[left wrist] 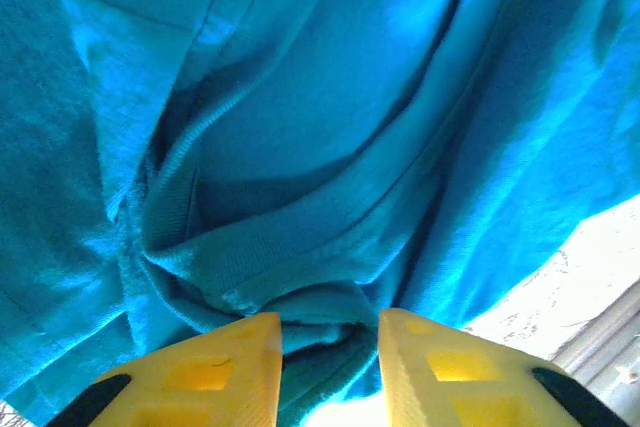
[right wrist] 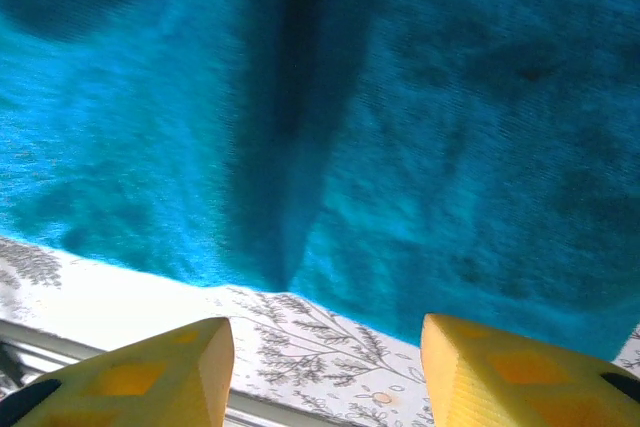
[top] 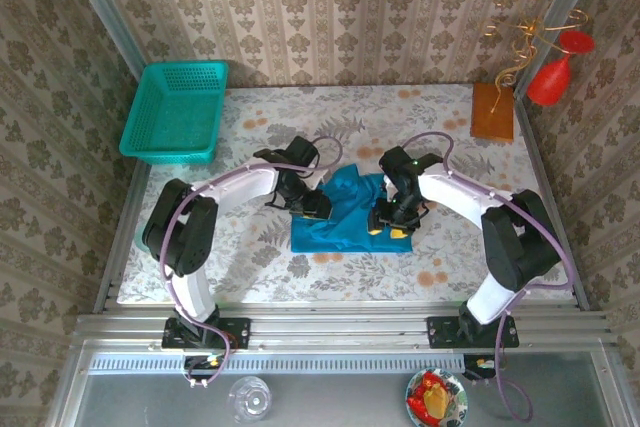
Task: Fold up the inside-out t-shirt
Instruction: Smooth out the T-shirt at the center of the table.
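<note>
The blue-teal t-shirt (top: pixel 345 215) lies crumpled in a rough heap at the middle of the floral table (top: pixel 450 267). My left gripper (top: pixel 316 205) sits on its left side. In the left wrist view a thick bunch of hemmed cloth (left wrist: pixel 330 127) lies between the yellow fingers (left wrist: pixel 235 357) of the left gripper (left wrist: pixel 330 319). My right gripper (top: pixel 391 221) hovers at the shirt's right front corner. In the right wrist view the right gripper (right wrist: pixel 325 325) stands open just off the shirt's edge (right wrist: pixel 400 127), with bare table between its fingers.
A rigid teal mesh basket (top: pixel 177 112) stands at the back left corner. A wooden block (top: pixel 492 111) and a red ornament on a gold wire stand (top: pixel 550 77) are at the back right. A glass (top: pixel 250 397) and a plate (top: pixel 436 399) sit below the front rail.
</note>
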You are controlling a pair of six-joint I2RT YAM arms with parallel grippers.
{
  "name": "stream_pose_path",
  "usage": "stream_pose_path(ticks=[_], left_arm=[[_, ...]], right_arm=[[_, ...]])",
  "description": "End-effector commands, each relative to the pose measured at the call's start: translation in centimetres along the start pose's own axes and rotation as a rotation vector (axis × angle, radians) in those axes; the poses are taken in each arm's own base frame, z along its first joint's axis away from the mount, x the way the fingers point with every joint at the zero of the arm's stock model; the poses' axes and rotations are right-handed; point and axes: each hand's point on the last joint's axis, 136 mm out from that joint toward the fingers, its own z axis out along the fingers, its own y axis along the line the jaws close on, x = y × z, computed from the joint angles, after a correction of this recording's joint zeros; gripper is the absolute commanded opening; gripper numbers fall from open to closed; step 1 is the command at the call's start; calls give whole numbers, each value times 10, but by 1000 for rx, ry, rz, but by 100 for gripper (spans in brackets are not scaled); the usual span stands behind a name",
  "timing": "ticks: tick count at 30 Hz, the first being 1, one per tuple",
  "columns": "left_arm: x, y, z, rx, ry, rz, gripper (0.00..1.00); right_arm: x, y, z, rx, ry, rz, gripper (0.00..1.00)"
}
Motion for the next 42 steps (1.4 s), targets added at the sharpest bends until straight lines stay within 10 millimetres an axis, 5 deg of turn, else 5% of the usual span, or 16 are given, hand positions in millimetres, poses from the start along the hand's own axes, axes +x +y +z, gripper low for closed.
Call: stream_pose_path(ticks=[1, 5, 9, 20, 30, 35, 42], left_arm=[[16, 11, 0, -95, 89, 51, 31], [21, 13, 0, -111, 98, 64, 23], [25, 12, -12, -113, 56, 58, 1], [53, 21, -28, -122, 12, -32, 0], [84, 57, 10, -182, 112, -139, 0], [56, 46, -10, -184, 21, -103, 0], [-8, 14, -52, -127, -147, -51, 25]], right_arm=[[3, -14, 3, 52, -7, -7, 54], [1, -28, 17, 78, 13, 22, 54], [0, -41, 25, 98, 26, 54, 54], [0, -55, 33, 116, 47, 76, 53], [2, -56, 36, 116, 53, 76, 53], [0, -51, 31, 94, 40, 71, 53], [-1, -46, 25, 73, 26, 68, 53]])
